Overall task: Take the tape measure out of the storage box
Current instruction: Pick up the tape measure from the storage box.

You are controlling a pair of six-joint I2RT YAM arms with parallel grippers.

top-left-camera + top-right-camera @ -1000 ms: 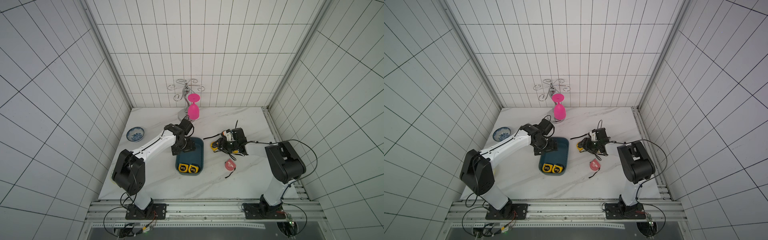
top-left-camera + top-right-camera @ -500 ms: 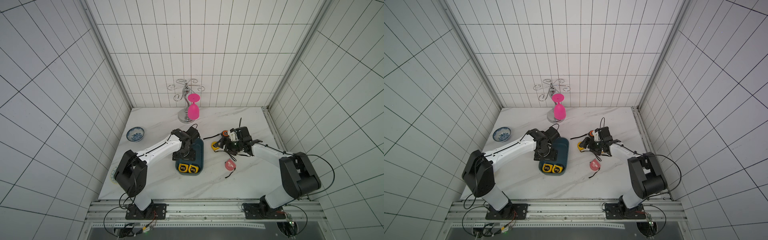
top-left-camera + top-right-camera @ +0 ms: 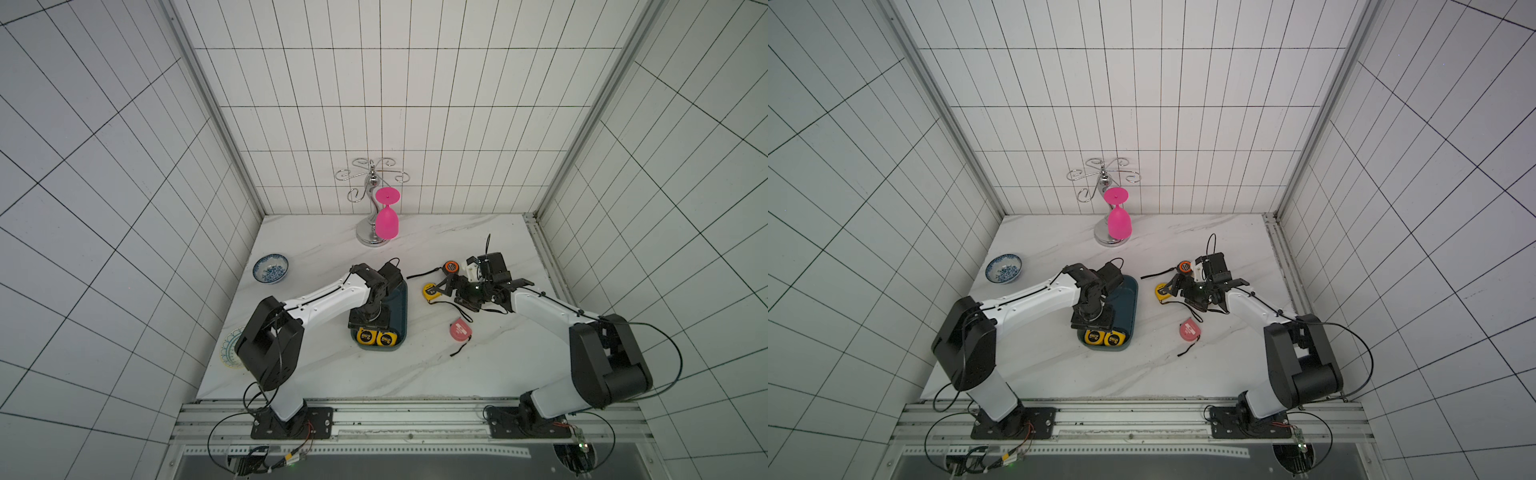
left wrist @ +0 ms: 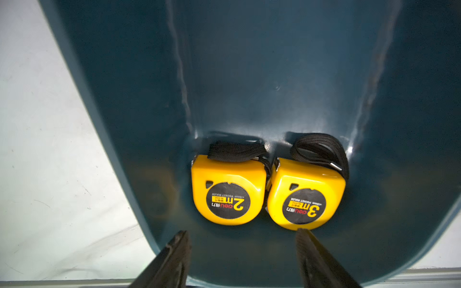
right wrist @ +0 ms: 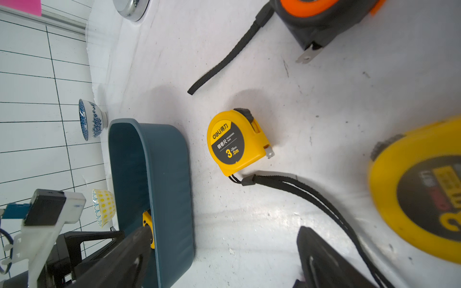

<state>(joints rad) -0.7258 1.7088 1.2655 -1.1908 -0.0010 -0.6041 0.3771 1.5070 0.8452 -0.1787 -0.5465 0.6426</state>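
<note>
Inside, 2 yellow tape measures [image 4: 228, 194] [image 4: 305, 197] share the storage box [image 4: 249, 74]; left pincer [image 4: 242, 233] and right pincer [image 5: 224, 229] both gape, empty.

Printed labels
"deli 2m" is printed on the first boxed tape [image 4: 228, 197], "deli 3m" on the second boxed tape [image 4: 305, 199], "deli 3.0m" on the tabletop tape [image 5: 237, 142].

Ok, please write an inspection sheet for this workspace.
Surface: white marble table, no spills seen.
Job's things: teal storage box holds 2 m tape measure and 3 m tape measure side by side; yellow tape measure, orange-black tape measure, pink tape measure lie outside.
Clutter: blue-patterned bowl; pink goblet hung on chrome rack.
Grippers: left gripper open over storage box; right gripper open, empty.
Cables: black straps on table; arm cable loops.
Surroundings: white tiled walls.
</note>
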